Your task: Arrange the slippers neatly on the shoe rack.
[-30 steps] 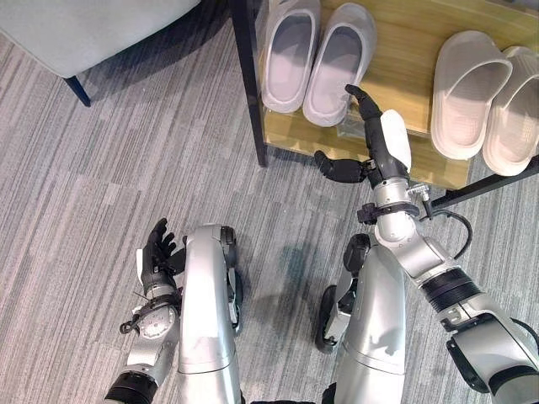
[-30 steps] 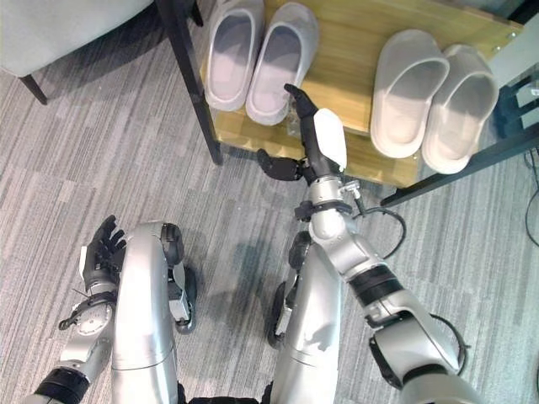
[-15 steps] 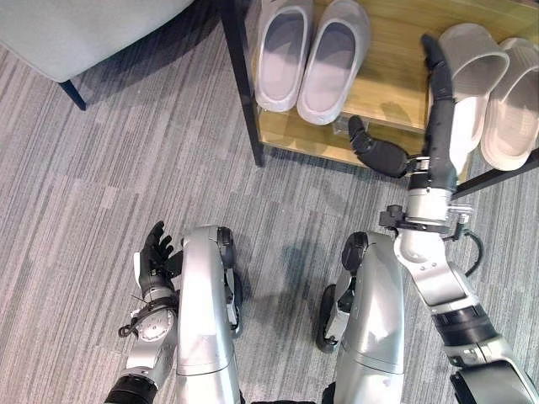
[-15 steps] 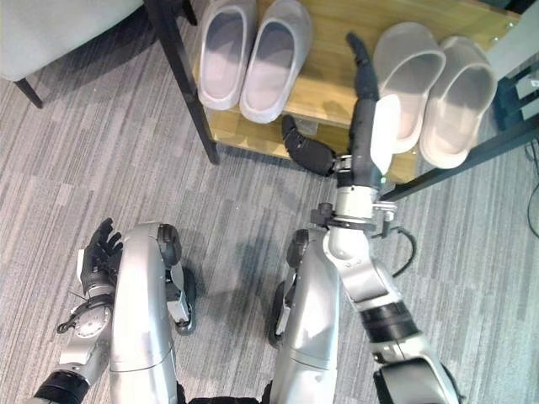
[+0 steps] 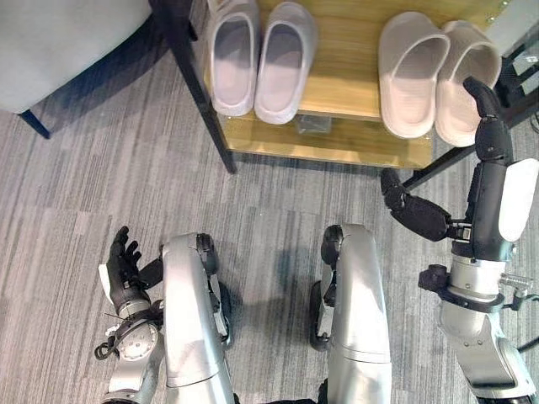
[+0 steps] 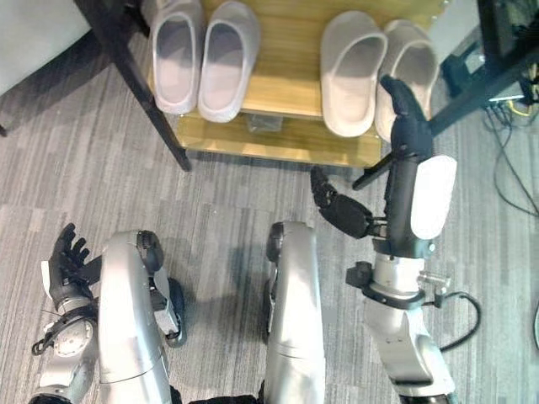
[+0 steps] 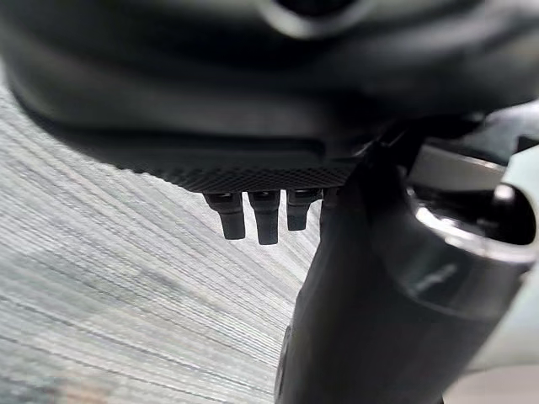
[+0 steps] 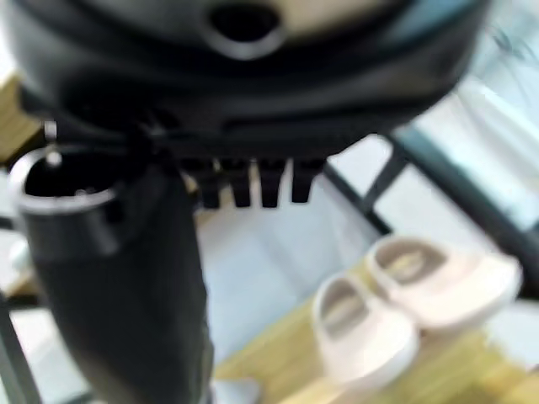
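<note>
Slippers: four in all, two pairs, all lying on the wooden shelf of the shoe rack with soles down and openings up.
Shoe rack: one, a pale wooden shelf in a black frame, standing on grey striped carpet at the far side of the scene.
Armchair: one grey seat on dark legs, on the robot's left of the rack.
Left pair: two lilac-grey closed-toe slippers, side by side and touching, at the shelf's left end.
Right pair: two pale pinkish slippers, side by side and touching, at the shelf's right end, well apart from the left pair.
Right hand: raised in front of the rack's right end, fingers straight and together, tips near the outer slipper of the right pair, thumb spread out toward the robot's left; it holds nothing.
Left hand: low by the robot's side over the carpet, fingers loosely spread, empty.
</note>
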